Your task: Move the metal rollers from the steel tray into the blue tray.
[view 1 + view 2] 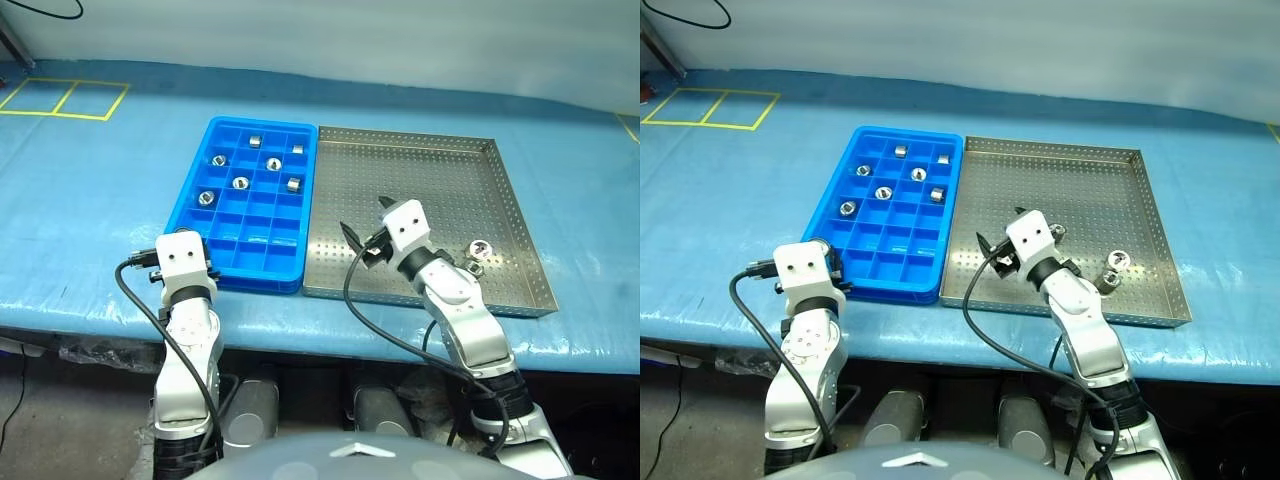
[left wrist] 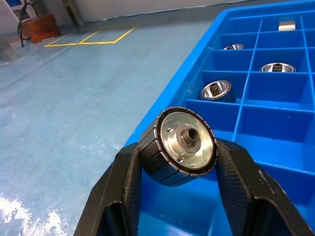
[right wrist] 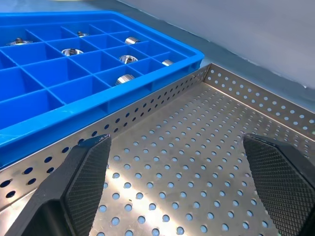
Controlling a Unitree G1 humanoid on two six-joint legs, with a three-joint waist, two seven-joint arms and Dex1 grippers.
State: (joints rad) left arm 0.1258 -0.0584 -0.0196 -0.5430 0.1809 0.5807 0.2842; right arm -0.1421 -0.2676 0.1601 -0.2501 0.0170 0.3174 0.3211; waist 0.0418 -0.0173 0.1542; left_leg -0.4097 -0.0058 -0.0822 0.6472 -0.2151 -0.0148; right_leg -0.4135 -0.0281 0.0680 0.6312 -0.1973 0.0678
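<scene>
The left gripper clamps 1 metal roller at the blue tray's near left corner, where 7 rollers sit in compartments. The right gripper hovers wide open over the steel tray, which holds 3 rollers.

Blue tray not cropped (far compartments seen)
</scene>
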